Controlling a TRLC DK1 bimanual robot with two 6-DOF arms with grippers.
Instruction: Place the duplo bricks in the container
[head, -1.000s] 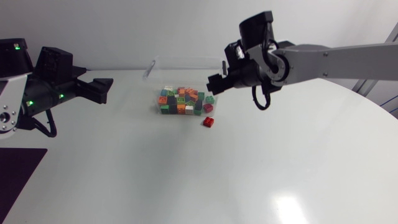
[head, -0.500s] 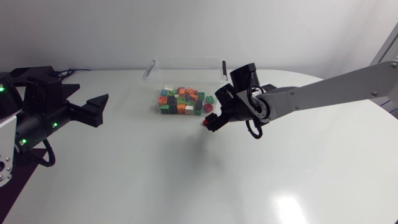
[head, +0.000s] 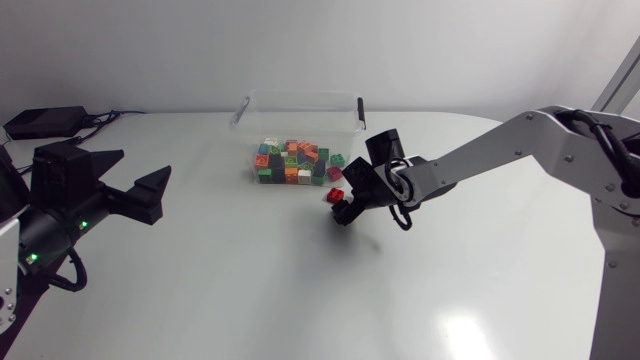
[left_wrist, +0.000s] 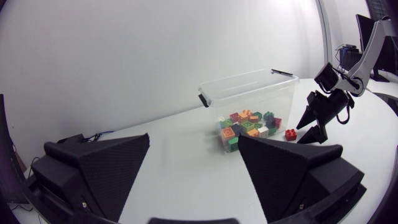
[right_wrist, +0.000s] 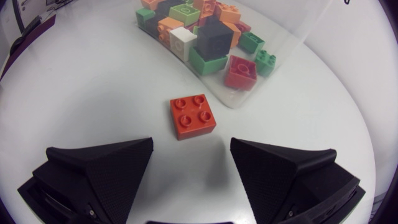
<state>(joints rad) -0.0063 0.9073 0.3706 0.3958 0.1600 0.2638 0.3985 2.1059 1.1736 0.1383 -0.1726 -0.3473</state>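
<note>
Fingers spread wide and empty, the right gripper (right_wrist: 191, 148) is down at the table by the lone red brick (right_wrist: 193, 116), lying just ahead of its fingertips outside the container (head: 300, 97), well apart from the likewise-spread left gripper (left_wrist: 194, 140).

Red brick (right_wrist: 193, 116) on white table (right_wrist: 93, 93); clear container (left_wrist: 249, 93) holds green, orange, white, black bricks (right_wrist: 205, 37)

Head view: fixed high above, looking down over the white worktop (head: 250, 290) toward its far edge, with both arms in frame.

Left wrist view: low at the left, facing right across the worktop, well back from the clear plastic container (left_wrist: 249, 93).

Right wrist view: close, looking steeply down on the red square duplo brick (right_wrist: 193, 116) beside that container's near wall.

All three views share the brick and container.
</note>
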